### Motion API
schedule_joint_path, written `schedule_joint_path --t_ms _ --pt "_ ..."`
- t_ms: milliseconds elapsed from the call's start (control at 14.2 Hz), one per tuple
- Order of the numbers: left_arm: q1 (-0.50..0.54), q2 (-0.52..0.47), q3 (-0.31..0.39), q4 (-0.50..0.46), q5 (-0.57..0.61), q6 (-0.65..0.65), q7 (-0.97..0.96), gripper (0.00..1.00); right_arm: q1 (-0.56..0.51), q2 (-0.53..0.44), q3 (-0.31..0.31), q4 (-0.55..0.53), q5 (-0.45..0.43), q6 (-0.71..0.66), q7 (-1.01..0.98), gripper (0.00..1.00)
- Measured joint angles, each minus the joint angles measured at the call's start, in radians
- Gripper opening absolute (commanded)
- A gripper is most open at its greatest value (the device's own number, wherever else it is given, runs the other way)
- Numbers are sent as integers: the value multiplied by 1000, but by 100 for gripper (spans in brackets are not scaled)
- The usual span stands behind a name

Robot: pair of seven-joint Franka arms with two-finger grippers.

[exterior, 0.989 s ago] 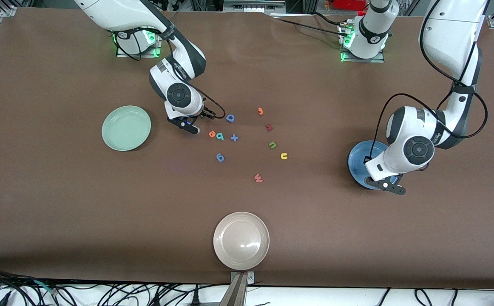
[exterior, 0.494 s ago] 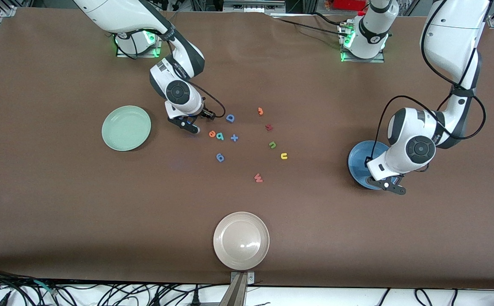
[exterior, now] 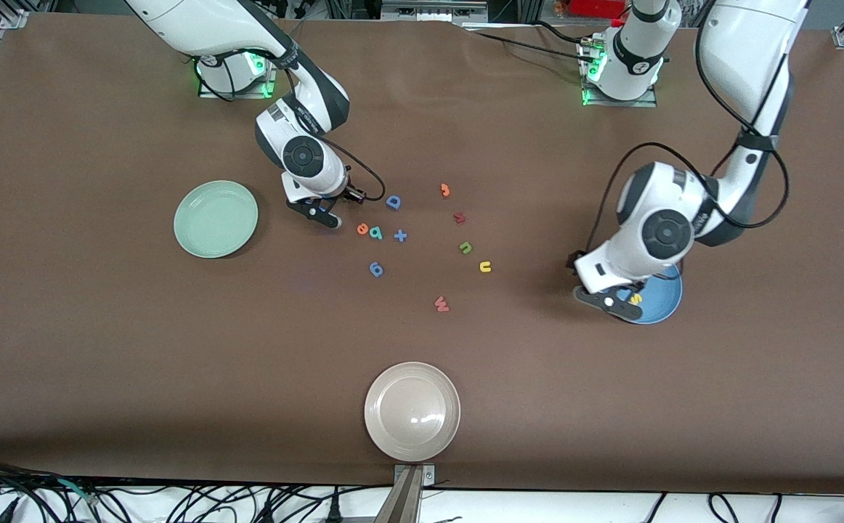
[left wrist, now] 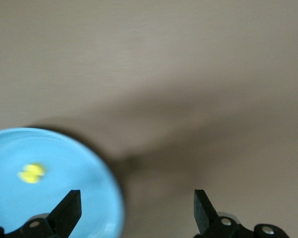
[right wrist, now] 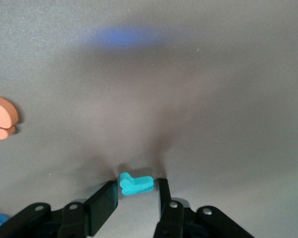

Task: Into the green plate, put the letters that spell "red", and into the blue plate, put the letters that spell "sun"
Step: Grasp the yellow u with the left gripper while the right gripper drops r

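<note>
While teal "r" [right wrist: 136, 184] lies flat on the surface between right gripper [right wrist: 135, 198] jaws, long axis spanning the narrowing gap, left gripper [left wrist: 136, 210] hangs wide, empty, over blue plate [left wrist: 79, 168] rim; yellow "s" [left wrist: 31, 173] inside.

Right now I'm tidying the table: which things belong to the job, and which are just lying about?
Job: green plate, blue plate, yellow s, yellow u, green n, teal r, orange e, blue D.
Lying about: beige plate, teal a, blue plus, blue 9, pink w, red m, orange 3.
</note>
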Motion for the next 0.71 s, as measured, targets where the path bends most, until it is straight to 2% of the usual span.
schedule_joint_path --t_ms 212,424,706 --pt "-67 0 -53 0 0 0 -185 100 -1 -4 0 -2 -1 -5 0 9" --pt "-165 13 -55 0 0 16 -343 100 -1 -4 0 -2 -1 -5 0 8" --pt "-219 64 -54 0 0 85 -459 100 -1 -9 -3 0 -1 -11 3 8"
